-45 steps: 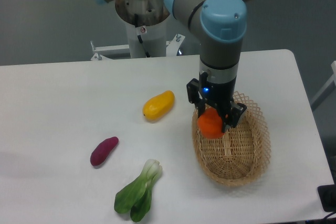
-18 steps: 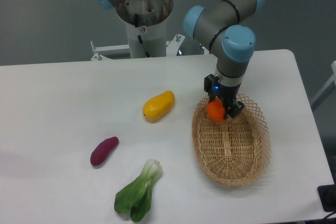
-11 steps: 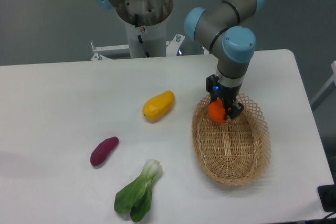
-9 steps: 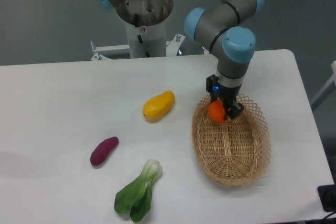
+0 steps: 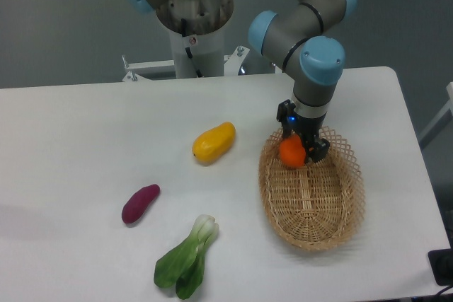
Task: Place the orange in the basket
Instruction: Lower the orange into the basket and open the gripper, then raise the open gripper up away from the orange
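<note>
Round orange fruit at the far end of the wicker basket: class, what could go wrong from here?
1. The small round orange fruit sits at the far end of the oval woven wicker basket, near the lattice rim; on release it may roll out onto the white table.
2. The two-finger gripper is close to the rim and could snag or shift the basket as it withdraws.
</note>
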{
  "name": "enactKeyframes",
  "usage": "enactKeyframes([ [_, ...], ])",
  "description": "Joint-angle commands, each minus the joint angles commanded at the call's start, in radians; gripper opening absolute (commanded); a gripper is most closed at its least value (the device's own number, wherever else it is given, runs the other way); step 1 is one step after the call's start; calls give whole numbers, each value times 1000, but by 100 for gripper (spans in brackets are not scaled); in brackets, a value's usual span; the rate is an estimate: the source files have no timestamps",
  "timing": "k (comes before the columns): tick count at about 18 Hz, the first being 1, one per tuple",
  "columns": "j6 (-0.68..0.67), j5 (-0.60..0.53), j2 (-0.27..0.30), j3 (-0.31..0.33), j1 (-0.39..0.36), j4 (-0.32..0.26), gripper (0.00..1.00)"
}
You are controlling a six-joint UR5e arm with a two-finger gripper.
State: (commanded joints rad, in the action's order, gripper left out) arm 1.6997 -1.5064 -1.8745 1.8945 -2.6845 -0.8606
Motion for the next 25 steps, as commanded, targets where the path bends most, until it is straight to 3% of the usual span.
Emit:
enactKeyframes([
  [25,-21,29,14,-118,12,-18,100],
])
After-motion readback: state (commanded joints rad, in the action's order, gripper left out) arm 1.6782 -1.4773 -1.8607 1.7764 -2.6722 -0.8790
